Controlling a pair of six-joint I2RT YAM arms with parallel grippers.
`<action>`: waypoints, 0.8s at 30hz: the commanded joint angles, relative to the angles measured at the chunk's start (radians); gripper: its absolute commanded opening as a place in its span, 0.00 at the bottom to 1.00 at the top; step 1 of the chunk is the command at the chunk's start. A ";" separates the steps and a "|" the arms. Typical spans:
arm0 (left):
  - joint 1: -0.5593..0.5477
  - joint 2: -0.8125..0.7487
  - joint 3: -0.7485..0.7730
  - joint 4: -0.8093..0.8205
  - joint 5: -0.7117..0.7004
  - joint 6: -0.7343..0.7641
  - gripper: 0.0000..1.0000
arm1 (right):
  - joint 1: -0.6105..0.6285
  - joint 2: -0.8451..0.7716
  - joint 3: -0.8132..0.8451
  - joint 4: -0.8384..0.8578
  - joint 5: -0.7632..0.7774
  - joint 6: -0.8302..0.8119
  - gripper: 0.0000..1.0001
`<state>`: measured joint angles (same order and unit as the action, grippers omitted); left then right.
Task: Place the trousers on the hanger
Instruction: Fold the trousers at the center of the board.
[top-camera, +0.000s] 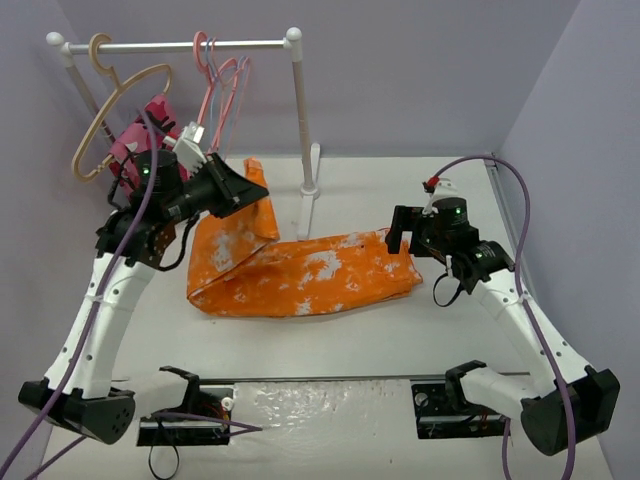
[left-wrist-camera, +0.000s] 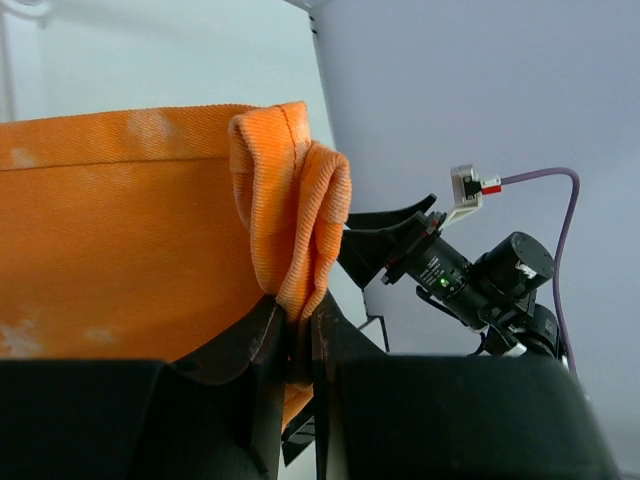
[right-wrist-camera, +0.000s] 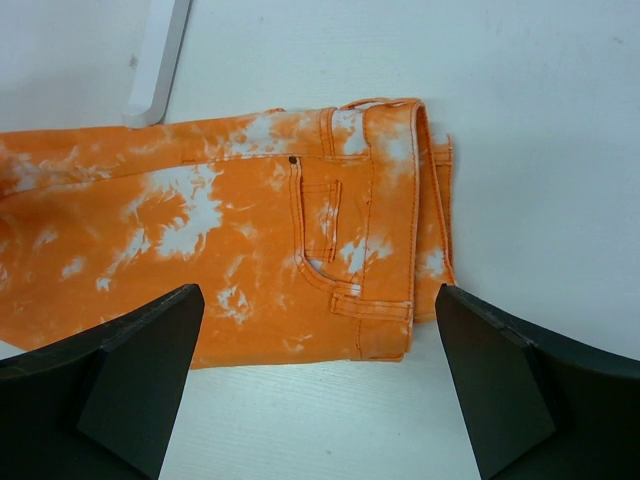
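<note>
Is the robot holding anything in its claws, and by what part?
The left claw pinches the trousers by a bunched hem at the leg end. The right claw is open and holds nothing.

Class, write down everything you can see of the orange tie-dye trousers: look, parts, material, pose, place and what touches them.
The trousers are orange, denim-like cloth with white tie-dye blotches. They lie on the white table, waistband and stitched pocket toward the right arm. The leg end bends back and rises, its bunched hem pinched in the left gripper. The right gripper is open above the waist, not touching.
</note>
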<state>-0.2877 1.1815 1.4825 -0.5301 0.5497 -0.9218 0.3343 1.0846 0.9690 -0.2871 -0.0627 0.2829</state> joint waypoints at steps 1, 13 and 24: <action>-0.140 0.075 0.043 0.236 -0.067 -0.103 0.00 | -0.017 -0.089 0.030 0.016 0.057 0.002 0.99; -0.321 0.257 0.051 0.391 -0.185 -0.164 0.00 | -0.027 -0.269 0.022 -0.027 0.279 0.045 0.99; -0.420 0.432 0.136 0.441 -0.194 -0.187 0.00 | -0.029 -0.333 0.025 -0.063 0.357 0.070 0.99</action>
<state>-0.6856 1.6120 1.5004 -0.2261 0.3569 -1.0841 0.3126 0.7459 0.9688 -0.3752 0.2402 0.3320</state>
